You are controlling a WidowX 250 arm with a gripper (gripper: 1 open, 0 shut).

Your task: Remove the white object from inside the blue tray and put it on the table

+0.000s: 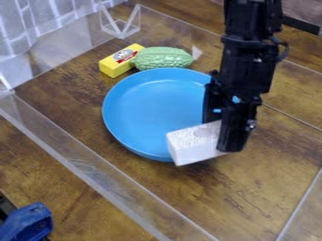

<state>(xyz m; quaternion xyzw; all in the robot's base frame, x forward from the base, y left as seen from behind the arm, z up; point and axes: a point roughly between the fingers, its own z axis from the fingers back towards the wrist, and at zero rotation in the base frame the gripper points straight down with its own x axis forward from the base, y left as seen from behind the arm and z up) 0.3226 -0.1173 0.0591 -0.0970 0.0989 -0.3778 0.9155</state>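
The black claw (232, 143) points steeply downward, pinching the white object (194, 144) at its right end. The block is tilted over the near-right rim of the blue tray (145, 111), partly overhanging the wooden surface (258, 202). Beyond the tray's far-left rim lie a yellow block (120, 60) and a green vegetable-shaped item (164, 58), touching.

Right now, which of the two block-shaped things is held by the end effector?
The white object, at the blue tray's near rim, with the end effector shut on it. The yellow block lies untouched on the table beside the green thing.
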